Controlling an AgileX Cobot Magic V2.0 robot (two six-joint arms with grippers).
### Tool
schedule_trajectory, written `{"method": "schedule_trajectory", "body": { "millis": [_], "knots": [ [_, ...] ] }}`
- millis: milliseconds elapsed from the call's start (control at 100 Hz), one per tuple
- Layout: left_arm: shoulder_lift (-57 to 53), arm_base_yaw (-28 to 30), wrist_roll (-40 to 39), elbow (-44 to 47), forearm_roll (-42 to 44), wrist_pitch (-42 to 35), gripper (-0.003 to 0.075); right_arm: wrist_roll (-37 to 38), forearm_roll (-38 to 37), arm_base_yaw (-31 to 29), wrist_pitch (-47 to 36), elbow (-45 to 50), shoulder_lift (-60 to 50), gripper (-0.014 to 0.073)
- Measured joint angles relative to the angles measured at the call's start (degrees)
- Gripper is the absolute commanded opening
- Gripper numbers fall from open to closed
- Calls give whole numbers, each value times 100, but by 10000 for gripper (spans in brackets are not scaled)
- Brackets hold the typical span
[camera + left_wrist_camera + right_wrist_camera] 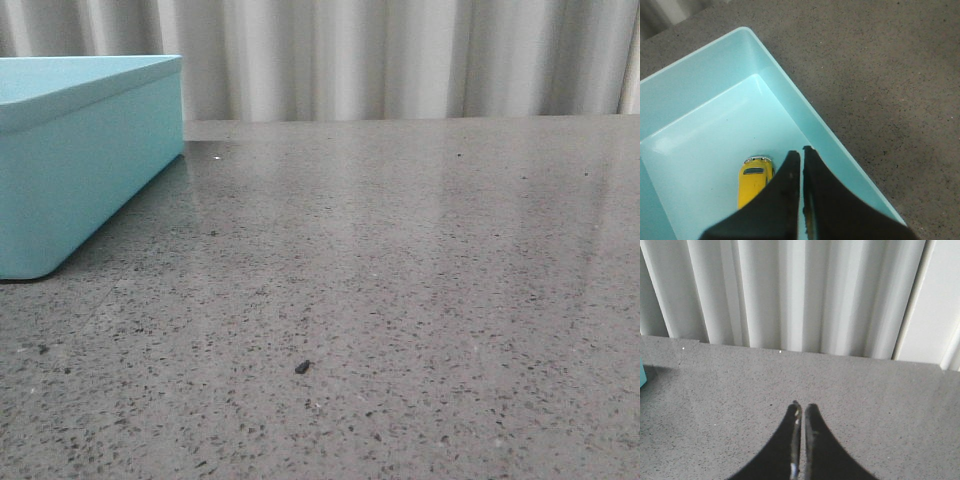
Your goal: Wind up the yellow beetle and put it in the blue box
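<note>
The yellow beetle (754, 181) lies on the floor of the blue box (700, 90), seen from above in the left wrist view, its rear partly hidden behind a finger. My left gripper (801, 151) hovers above the box, shut and holding nothing. In the front view only the blue box (80, 170) shows, at the far left of the table; its inside is hidden there. My right gripper (802, 406) is shut and empty over bare grey tabletop, facing the curtain, with a sliver of the blue box (642, 374) at the view's edge.
A speckled grey stone tabletop (400, 280) stretches right of the box. A small dark crumb (302, 367) lies near the front middle. White pleated curtains (400, 60) hang behind the table's far edge.
</note>
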Motion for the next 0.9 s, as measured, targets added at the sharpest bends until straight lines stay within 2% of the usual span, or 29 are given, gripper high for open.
{"method": "schedule_trajectory", "body": {
  "millis": [360,680,900],
  "knots": [
    [-1226,0,56,1053,-77,-140,-21,0,-207,0,-754,1702,-1395,-61],
    [-3022,0,103,2906,-105,-1734,-21,0,-282,0,-1507,3005,-2369,-61],
    [-4313,0,103,4472,-114,-2967,-21,0,-282,0,-1775,3498,-2713,-61]
  ]
}}
